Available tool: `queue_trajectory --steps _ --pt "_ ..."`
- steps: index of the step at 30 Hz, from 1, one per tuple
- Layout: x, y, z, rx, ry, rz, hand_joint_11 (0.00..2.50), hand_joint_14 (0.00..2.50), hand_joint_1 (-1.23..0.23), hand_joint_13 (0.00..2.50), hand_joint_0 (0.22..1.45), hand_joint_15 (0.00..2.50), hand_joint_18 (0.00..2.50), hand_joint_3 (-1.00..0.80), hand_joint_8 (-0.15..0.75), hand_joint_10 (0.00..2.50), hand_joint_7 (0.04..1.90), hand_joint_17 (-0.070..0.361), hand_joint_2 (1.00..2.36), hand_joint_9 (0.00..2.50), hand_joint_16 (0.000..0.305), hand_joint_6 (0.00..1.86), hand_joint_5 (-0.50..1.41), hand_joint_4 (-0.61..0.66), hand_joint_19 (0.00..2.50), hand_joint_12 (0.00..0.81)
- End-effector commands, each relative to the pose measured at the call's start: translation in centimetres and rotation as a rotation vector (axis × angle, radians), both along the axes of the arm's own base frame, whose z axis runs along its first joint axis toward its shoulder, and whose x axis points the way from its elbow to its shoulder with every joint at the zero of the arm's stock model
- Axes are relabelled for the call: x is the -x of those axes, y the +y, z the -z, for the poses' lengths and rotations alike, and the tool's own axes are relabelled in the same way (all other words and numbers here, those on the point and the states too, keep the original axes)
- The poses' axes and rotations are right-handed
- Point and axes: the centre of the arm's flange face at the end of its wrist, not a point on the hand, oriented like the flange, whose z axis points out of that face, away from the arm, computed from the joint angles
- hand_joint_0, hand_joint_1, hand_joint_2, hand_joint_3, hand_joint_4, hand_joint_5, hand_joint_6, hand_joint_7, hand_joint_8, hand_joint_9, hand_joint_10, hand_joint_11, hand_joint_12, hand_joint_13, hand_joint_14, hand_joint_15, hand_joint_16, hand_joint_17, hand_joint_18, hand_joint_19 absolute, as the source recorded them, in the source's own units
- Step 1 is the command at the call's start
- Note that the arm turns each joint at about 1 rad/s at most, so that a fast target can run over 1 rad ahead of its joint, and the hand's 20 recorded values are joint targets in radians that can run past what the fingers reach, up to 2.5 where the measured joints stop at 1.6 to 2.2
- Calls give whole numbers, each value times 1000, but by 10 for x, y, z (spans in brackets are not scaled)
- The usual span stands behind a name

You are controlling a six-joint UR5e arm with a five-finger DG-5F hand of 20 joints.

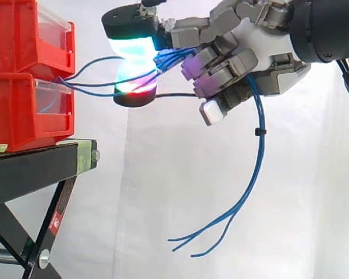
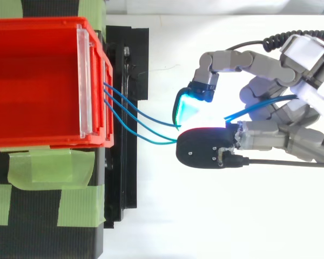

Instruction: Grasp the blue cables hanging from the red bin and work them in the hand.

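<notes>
Thin blue cables (image 1: 99,83) run from the front of the red bins (image 1: 29,75) to my hand (image 1: 262,52), which reaches in from the right. Two glowing pads (image 1: 134,46), cyan above and green-red below, pinch the cables between them just right of the bins. The other fingers are curled around the bundle. Past the palm the cables' loose ends (image 1: 253,168) hang down and curl left. From above, the blue cables (image 2: 137,121) leave the red bin (image 2: 38,81) at its right wall and meet the pinching pads (image 2: 186,110) of the hand (image 2: 291,108).
The bins are stacked on a black stand (image 1: 41,165) with slanted legs. Green tape (image 2: 43,170) holds the bin's base. A white curtain lies behind and below the hand.
</notes>
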Motion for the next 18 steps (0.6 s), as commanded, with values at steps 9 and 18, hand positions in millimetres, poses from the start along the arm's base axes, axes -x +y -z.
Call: queue_trajectory --steps 9,18 --pt "0 0 0 0 0 0 2500 2500 -624 1747 947 1461 2483 -472 350 2500 1345 139 1020 1601 186 499 274 250 559 470" --pt "0 0 0 0 0 0 2500 2500 -622 1747 947 1461 2483 -476 350 2500 1343 139 1020 1601 186 498 273 246 559 470"
